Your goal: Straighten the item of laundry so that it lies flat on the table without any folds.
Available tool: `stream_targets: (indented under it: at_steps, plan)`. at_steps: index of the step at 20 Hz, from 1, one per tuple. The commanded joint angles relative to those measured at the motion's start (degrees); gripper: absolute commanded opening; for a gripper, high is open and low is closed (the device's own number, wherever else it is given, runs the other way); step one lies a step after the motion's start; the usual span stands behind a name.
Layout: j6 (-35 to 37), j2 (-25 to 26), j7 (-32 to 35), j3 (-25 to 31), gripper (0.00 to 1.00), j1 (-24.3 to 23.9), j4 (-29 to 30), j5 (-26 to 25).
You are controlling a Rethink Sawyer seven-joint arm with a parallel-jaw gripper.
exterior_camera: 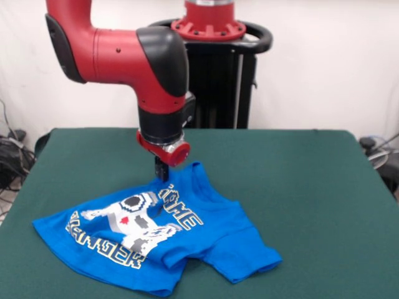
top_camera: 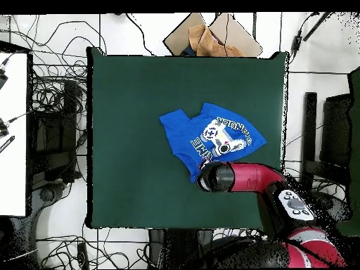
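The bright blue T-shirt [exterior_camera: 209,233] lies crumpled on the dark green table [exterior_camera: 299,187], left of centre towards the near edge, print side up, with a fold across its lower part and one sleeve sticking out to the right. My gripper [exterior_camera: 162,176] points straight down at the shirt's far edge and looks shut on the cloth there. In the overhead view the shirt [top_camera: 211,133] lies right of the table's [top_camera: 126,140] middle. The arm's wrist [top_camera: 214,176] covers the gripper and the shirt's nearest corner.
The black pedestal [exterior_camera: 215,81] stands behind the table's far edge. Cardboard and brown paper [top_camera: 211,39] lie off the table's opposite edge. Cables [top_camera: 56,91] cover the floor on the left, beside a white desk [top_camera: 13,133].
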Motion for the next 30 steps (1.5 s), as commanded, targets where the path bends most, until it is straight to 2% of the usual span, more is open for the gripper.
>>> stream_targets:
  at_steps: [1,4,6,8,13,17,30]
  plan:
    - [5.68,-2.72,-6.68,0.39,0.00,-0.03,-3.06,-1.83]
    - [3.76,-3.77,-6.91,3.11,0.00,-2.59,-0.60,-0.65]
    - [1.39,-3.52,-4.51,4.93,0.00,-4.35,1.43,1.55]
    - [2.41,-3.33,-2.72,1.57,0.00,-1.11,-1.24,-0.25]
    - [0.96,-2.09,-1.01,2.92,0.00,-2.01,0.25,1.25]
    - [0.52,-1.95,1.75,2.02,0.00,-0.33,0.73,2.17]
    - [0.92,-2.17,2.65,1.88,0.00,0.57,1.29,4.16]
